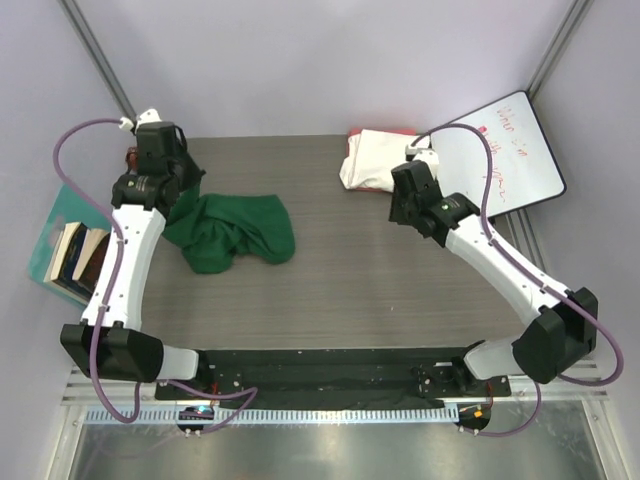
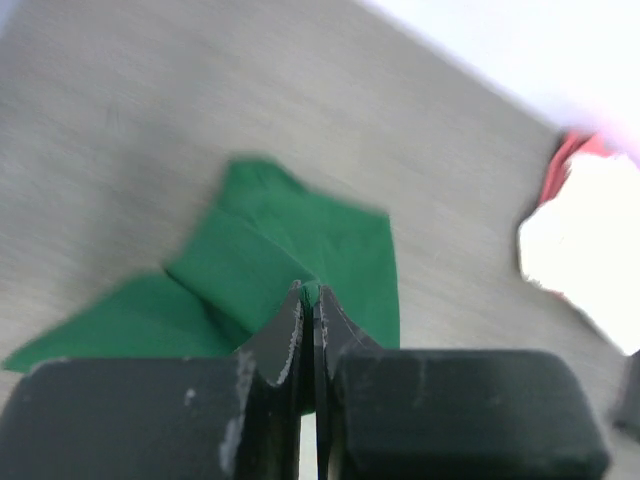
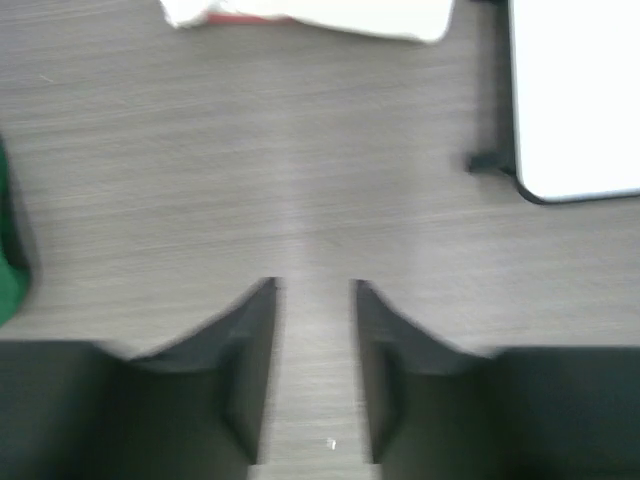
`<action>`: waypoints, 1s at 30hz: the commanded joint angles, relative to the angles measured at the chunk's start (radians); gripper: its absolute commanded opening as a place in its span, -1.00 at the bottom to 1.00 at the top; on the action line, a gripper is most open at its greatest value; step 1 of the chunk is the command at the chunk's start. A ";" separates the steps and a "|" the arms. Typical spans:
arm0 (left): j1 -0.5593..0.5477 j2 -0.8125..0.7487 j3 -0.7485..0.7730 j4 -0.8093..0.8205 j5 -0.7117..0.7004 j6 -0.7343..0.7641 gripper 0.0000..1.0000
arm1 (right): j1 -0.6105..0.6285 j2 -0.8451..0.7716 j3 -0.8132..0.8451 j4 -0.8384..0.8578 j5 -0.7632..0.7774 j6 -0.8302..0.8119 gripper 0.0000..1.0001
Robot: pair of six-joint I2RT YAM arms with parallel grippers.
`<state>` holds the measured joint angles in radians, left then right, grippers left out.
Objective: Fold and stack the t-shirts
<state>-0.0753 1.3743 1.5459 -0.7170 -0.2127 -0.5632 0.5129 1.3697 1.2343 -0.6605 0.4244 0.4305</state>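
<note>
My left fingers (image 2: 308, 296) are pressed nearly together with a sliver of green between the tips, so I judge they have a small pinch of the green t-shirt (image 1: 236, 232). That shirt lies in a crumpled heap on the left half of the bench (image 1: 380, 290), closer to the far left corner than to the near edge. The cream-white bundle (image 1: 372, 158) sits at the far edge, right of centre. A red-pink edge (image 1: 385, 131) shows beneath it, and the whiteboard (image 1: 505, 150) is just beside it at the far right corner. My right fingers (image 3: 315, 290) stand apart at a middling width, holding nothing, over bare bench between the two garments.

I read the step in hand as opening the green shirt out flat before any fold. The pinch looks thin, and I cannot tell how many layers it holds, so I would lift slowly and watch the wrist view for slipping. I would raise the cloth only enough for the heap to unroll, then bring the right arm across to take a second point along the same edge. With two grips I can tension the cloth and lay it down toward the middle of the bench, well apart from the cream-white bundle. A hard drag with one grip would probably just move the heap.
</note>
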 commanded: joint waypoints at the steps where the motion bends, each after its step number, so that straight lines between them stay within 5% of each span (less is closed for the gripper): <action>1: 0.005 -0.053 -0.154 -0.038 0.052 -0.007 -0.99 | -0.002 0.104 0.071 0.082 -0.167 -0.044 -0.03; 10: 0.006 -0.142 -0.420 0.031 0.047 0.000 -1.00 | 0.024 0.503 0.255 0.292 -0.499 -0.003 0.00; 30: 0.005 -0.273 -0.609 -0.048 0.441 0.111 -1.00 | 0.138 1.068 1.034 0.311 -0.573 -0.016 0.15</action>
<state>-0.0753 1.1591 0.9337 -0.7345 0.1139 -0.4908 0.6544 2.3543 2.0933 -0.3458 -0.1329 0.4206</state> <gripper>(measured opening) 0.014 0.571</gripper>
